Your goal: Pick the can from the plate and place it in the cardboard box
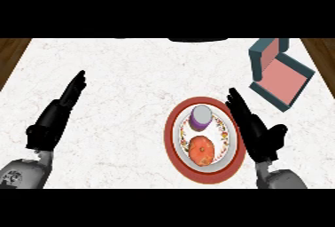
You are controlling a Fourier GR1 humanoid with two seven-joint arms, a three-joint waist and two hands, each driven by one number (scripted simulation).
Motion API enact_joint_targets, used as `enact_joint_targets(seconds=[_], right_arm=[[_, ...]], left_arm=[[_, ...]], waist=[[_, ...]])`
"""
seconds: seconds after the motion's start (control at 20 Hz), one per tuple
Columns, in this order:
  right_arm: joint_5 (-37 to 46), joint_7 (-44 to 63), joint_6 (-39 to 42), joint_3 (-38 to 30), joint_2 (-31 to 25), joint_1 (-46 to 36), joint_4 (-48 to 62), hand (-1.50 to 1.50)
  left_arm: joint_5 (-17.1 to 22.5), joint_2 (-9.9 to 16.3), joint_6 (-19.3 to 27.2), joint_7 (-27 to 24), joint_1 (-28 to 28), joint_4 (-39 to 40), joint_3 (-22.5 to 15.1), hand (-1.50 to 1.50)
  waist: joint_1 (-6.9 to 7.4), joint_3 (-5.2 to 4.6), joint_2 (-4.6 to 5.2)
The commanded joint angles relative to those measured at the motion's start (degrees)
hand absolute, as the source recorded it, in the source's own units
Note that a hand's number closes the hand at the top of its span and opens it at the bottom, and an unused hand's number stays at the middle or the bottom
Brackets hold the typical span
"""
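A purple can with a pale lid stands upright on the far half of a round plate with a red rim and a patterned white centre. An orange round fruit lies on the near half of that plate. The box, teal outside and pink inside, lies open at the far right of the counter. My right hand is open, fingers straight, just right of the plate and beside the can, not touching it. My left hand is open at the left, far from the plate.
The white marble counter runs between brown wooden strips at the far left and right edges. A dark shape sits at the far edge.
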Motion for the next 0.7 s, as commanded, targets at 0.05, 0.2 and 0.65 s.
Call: enact_joint_targets(seconds=[0.05,0.2,0.65], right_arm=[[5.23,-16.23,-5.89,-4.71,-1.34,9.07,-3.09,-1.5],[9.78,-27.75,-15.22,-11.98,-1.5,11.05,-7.12,-1.5],[15.4,-58.48,-31.35,-19.44,10.91,26.56,-7.39,-1.5]], left_arm=[[-2.07,1.7,0.57,-0.56,1.41,3.21,1.23,0.0],[-2.37,2.23,2.5,0.72,5.31,5.29,2.6,0.0],[-3.33,0.45,3.94,-0.74,8.96,7.6,1.76,0.0]], waist=[[-1.78,-1.53,-1.41],[-5.64,-1.4,-2.55],[-4.92,-1.4,-1.97]])
